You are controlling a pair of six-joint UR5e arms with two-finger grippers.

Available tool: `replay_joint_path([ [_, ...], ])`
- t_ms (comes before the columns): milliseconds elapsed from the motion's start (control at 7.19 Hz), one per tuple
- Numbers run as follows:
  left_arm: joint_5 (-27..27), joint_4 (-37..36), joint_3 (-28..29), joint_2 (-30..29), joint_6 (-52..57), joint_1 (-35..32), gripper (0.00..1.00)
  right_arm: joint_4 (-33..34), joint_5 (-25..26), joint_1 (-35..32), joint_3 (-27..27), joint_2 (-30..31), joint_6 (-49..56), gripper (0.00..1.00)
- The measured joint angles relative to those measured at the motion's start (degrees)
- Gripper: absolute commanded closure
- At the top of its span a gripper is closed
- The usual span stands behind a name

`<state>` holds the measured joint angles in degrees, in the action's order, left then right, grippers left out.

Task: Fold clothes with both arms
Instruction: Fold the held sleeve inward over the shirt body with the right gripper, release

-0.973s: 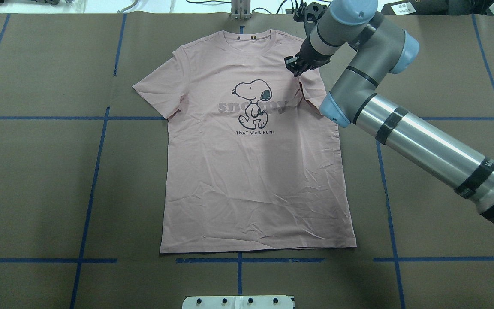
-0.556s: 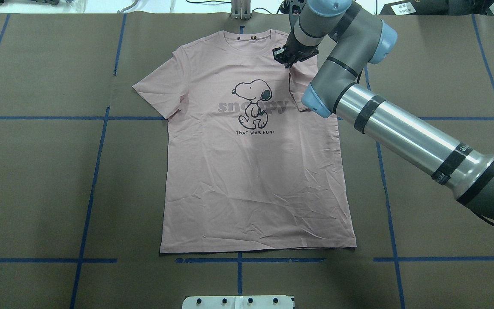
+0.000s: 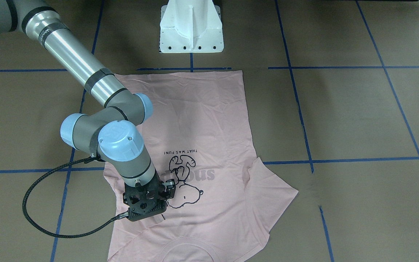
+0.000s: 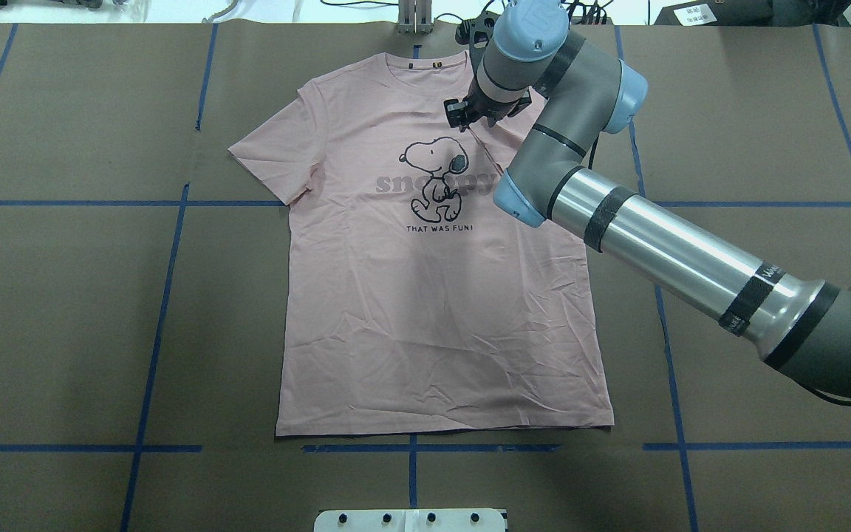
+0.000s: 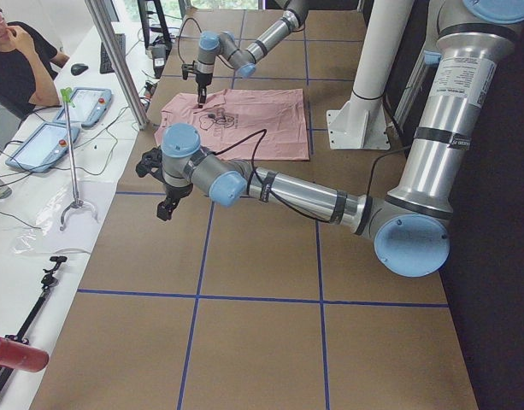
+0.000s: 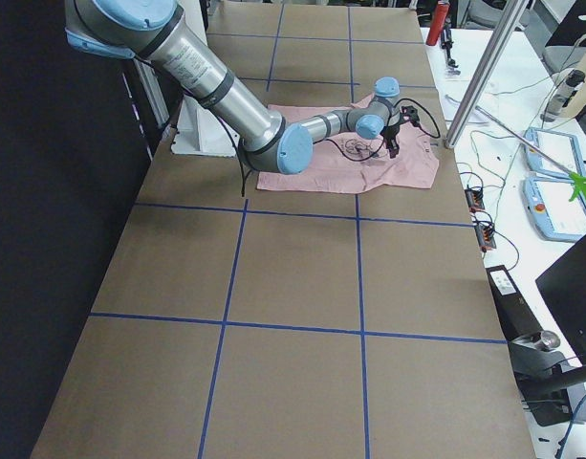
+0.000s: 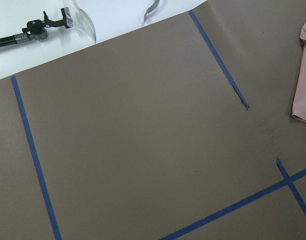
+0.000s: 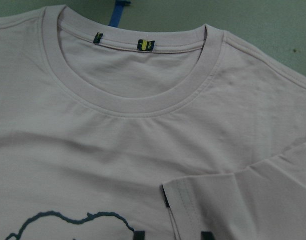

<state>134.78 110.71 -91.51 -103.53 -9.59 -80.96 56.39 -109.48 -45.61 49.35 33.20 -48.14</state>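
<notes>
Pale pink short-sleeved T-shirt [image 4: 433, 318] lies front up on the brown paper-covered counter [image 4: 63, 310], centred in front of the white pedestal [image 3: 191, 25], collar [image 8: 138, 102] away from the robot and hem nearest it. Body is flat, with light creasing across the lower half. Front print: black-outline cartoon dog [image 4: 436, 177] over grey "snoopy" lettering [image 4: 396, 183], with a small black line "THAT WAS FUN!" [image 4: 439, 228] beneath. Ribbed round neck; two small labels [image 8: 144, 45] are stitched inside the back of the neckline. The sleeve on the robot's left [image 4: 270, 148] is spread flat on the counter. The right-hand sleeve [image 8: 202, 200] is turned inward over the chest, its double-stitched hem lying on the front just beside the dog's head, with a small black tag [image 8: 165, 196] at the hem corner. The right gripper [image 4: 461, 117] sits over the upper chest just below the collar, jaws opening to release that sleeve's fabric; a raised fold runs from it toward the shoulder. The left gripper [image 5: 165, 207] hangs above bare counter well apart from the shirt, pointing down; cannot tell whether its jaws are spread or together. Blue tape lines [image 4: 159, 310] grid the counter.
</notes>
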Motion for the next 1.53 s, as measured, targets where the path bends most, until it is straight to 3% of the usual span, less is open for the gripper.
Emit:
replay_joint_path([
  [278,-0.64,0.58,-0.01,-2.91,-11.42,2.87,0.00,3.53,-1.76,-0.20,3.74,0.38,-3.61,0.00],
  [417,-2.60,1.89,-0.02,-4.74,-20.39,6.62,0.00,11.06,-3.59,-0.71,9.09,1.32,-4.65,0.00],
  [556,-6.55,3.74,0.12,-6.45,-30.02,11.65,0.00,20.21,-6.26,-1.99,16.32,3.58,-4.89,0.00],
  [834,-18.62,6.87,1.74,-10.33,-46.64,22.33,0.00,29.27,-14.28,-6.60,29.62,12.52,-3.84,0.00],
  [1112,-30.57,13.13,10.59,-15.48,-55.59,30.28,0.00,30.95,-19.89,-10.88,37.36,20.78,0.20,0.00],
  [1390,-34.87,20.00,20.26,-18.62,-58.10,33.47,0.02,31.21,-21.21,-12.08,39.40,22.88,1.35,0.00],
  [1529,-35.45,20.88,21.81,-19.11,-58.28,34.34,0.03,31.23,-21.28,-12.17,39.84,23.10,1.41,0.00],
])
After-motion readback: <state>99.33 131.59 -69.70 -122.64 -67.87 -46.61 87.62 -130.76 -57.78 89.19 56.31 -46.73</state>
